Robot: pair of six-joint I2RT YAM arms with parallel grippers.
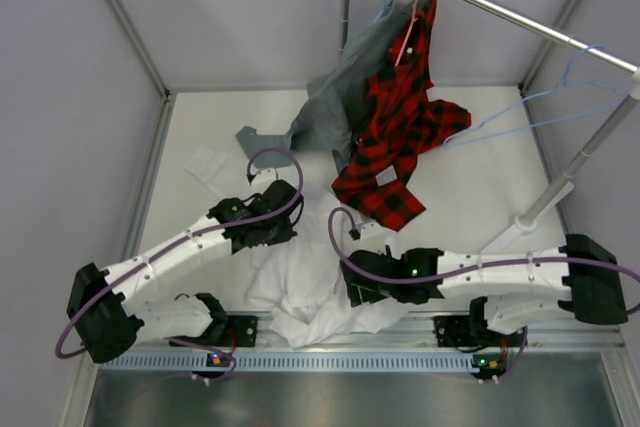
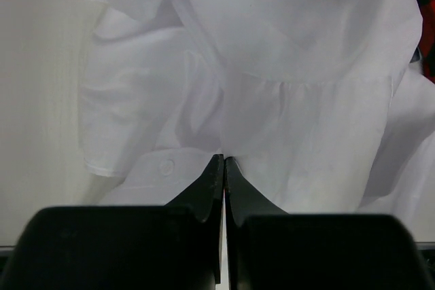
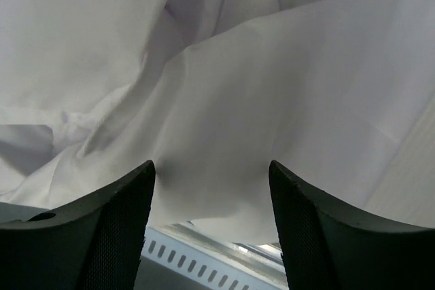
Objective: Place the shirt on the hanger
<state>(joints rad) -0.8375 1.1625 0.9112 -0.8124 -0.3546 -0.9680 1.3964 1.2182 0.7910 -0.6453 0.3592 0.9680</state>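
The white shirt (image 1: pixel 310 292) lies crumpled on the table between the two arms, close to the front edge. My left gripper (image 1: pixel 280 232) rests on its far left part. In the left wrist view the left gripper (image 2: pixel 223 159) is shut, its tips pinching a fold of the shirt (image 2: pixel 306 100) beside a button. My right gripper (image 1: pixel 352 287) is at the shirt's right side. Seen from the right wrist, it (image 3: pixel 211 164) stands open just above the fabric (image 3: pixel 272 86), holding nothing. The light-blue hanger (image 1: pixel 545 117) hangs bare on the rail at the far right.
A red-and-black plaid shirt (image 1: pixel 400 132) on a pink hanger (image 1: pixel 408 32) and a grey garment (image 1: pixel 345 87) hang from the rail (image 1: pixel 500 9) and drape onto the table. The rail's post (image 1: pixel 560 187) stands at the right. A slotted strip (image 1: pixel 300 359) lines the front edge.
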